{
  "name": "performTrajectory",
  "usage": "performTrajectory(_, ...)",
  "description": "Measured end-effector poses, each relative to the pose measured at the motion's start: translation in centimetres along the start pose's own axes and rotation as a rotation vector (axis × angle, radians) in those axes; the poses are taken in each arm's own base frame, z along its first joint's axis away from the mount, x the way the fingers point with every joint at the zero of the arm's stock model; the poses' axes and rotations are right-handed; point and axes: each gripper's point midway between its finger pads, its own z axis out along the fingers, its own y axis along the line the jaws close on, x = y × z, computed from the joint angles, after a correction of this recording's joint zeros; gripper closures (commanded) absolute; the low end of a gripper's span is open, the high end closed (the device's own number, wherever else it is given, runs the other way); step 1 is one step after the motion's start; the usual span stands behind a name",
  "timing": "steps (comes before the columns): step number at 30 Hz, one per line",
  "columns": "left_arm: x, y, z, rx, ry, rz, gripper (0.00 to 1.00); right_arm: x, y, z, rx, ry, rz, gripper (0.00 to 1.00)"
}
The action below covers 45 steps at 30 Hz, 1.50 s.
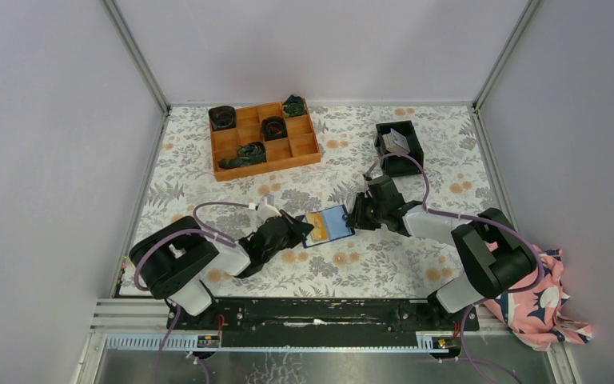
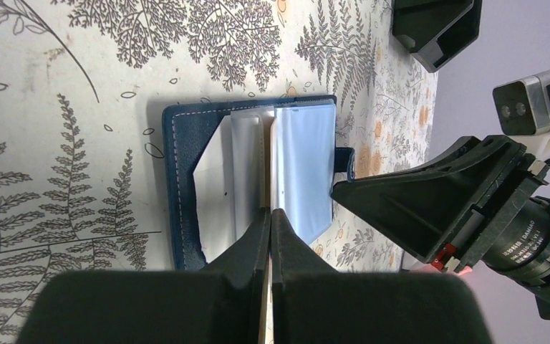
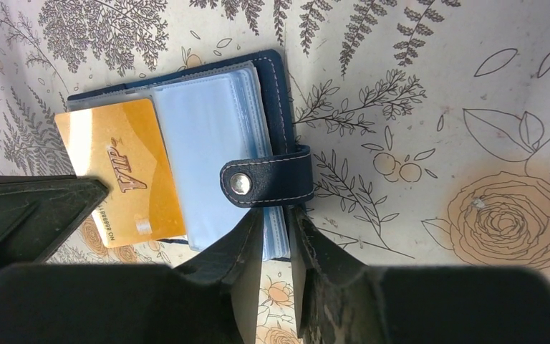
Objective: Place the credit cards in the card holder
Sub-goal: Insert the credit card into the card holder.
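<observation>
open card holder (image 1: 334, 224) lies near the middle of the table; left gripper (image 1: 302, 232) pinches a yellow-orange credit card (image 3: 125, 172) over it, right gripper (image 3: 276, 218), fingers narrow, clamps its tab-side edge.

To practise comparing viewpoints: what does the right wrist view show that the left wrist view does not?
Only the right wrist view: the gold VIP card and the metal snap on the tab. Only the left wrist view: the black bin. Both: the open navy card holder lying on the floral table cover.
</observation>
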Motion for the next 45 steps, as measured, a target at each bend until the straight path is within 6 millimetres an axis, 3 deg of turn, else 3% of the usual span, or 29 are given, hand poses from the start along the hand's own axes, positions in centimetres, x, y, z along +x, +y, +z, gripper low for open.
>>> performTrajectory(45, 0.12, -0.86, -0.22, 0.105, 0.0, -0.113, 1.0, -0.12, 0.09, 0.19, -0.006, -0.005, -0.001, 0.74)
